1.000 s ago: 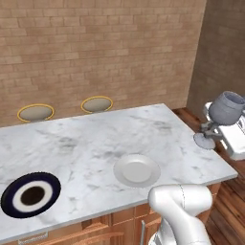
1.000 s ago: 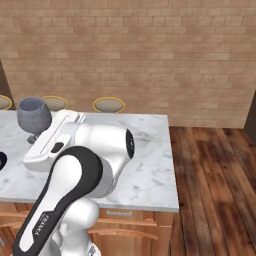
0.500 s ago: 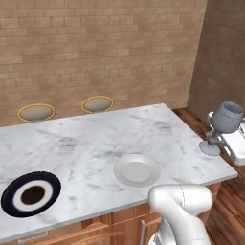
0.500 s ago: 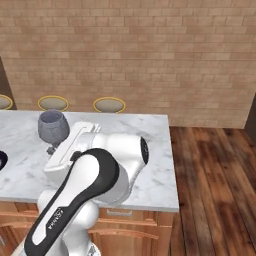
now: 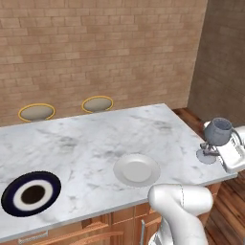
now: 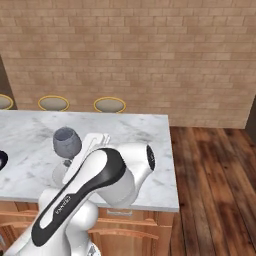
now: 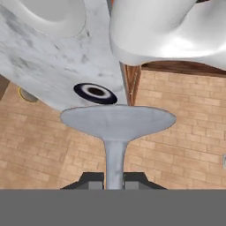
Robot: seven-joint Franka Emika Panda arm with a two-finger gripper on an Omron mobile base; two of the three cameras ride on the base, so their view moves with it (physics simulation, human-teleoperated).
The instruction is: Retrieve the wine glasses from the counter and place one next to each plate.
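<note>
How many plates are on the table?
2. A white plate lies near the front edge of the marble table, and a dark plate with a white ring lies at the front left.

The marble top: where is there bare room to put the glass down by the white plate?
The top is bare to the right of the white plate, toward the end where the gripper holds the glass. A wide bare patch lies between the white plate and the navy plate, and behind both. Nothing is crowded.

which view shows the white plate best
The left base view: the white plate lies whole and unblocked on the marble top, near its front edge. The hand view catches only a cropped part of it at the top. In the right base view I cannot pick it out.
</note>
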